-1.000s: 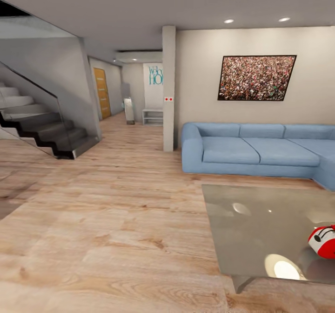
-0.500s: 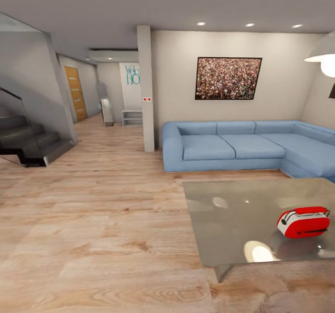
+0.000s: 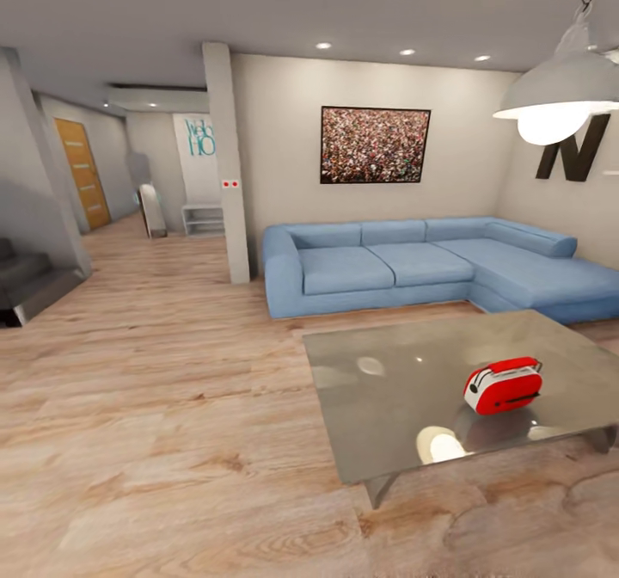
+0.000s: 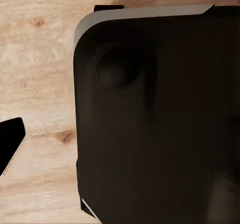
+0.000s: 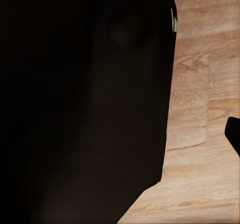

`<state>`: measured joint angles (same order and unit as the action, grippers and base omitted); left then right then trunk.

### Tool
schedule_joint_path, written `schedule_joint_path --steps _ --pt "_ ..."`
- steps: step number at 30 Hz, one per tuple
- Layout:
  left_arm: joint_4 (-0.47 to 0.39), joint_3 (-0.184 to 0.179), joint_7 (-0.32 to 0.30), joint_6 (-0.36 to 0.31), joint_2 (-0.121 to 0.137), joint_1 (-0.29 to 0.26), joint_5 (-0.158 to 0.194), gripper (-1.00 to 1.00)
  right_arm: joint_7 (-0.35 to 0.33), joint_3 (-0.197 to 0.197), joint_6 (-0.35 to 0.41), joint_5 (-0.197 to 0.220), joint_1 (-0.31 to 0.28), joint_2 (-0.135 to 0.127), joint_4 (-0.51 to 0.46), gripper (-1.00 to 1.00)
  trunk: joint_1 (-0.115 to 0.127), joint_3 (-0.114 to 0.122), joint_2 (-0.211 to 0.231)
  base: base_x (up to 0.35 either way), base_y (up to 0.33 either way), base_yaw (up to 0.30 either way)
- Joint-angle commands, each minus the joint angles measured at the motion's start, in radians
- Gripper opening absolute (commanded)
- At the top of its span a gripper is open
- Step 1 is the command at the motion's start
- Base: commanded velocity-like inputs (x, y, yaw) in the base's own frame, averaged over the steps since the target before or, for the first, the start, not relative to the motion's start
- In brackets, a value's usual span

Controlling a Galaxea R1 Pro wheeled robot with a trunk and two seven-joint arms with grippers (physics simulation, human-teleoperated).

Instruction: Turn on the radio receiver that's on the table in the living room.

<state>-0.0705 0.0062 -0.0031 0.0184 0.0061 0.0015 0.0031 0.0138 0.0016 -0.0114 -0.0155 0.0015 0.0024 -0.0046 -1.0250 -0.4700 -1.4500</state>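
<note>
Radio receiver sits lower right on the glossy tabletop; I should roll closer, facing its dial. My jaws' state: cannot tell.

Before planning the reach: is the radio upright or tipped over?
Upright: the radio receiver rests on its base on the table, wire handle on top.

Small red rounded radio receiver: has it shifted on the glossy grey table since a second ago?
No. The red radio receiver keeps its spot near the grey table's front edge; the camera turned.
</note>
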Motion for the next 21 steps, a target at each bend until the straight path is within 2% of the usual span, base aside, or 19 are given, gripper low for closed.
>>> schedule_joint_path --steps 1,21 --pt "0.000 0.000 0.000 0.000 0.000 0.000 0.000 1.00 0.000 0.000 0.000 0.000 0.000 0.000 0.000 1.00 0.000 0.000 0.000 0.000 0.000 -0.294" --pt "0.000 0.000 0.000 0.000 -0.002 0.000 0.000 1.00 0.000 0.000 -0.001 -0.001 0.000 -0.001 0.000 1.00 0.000 0.000 0.000 0.000 0.000 -0.294"
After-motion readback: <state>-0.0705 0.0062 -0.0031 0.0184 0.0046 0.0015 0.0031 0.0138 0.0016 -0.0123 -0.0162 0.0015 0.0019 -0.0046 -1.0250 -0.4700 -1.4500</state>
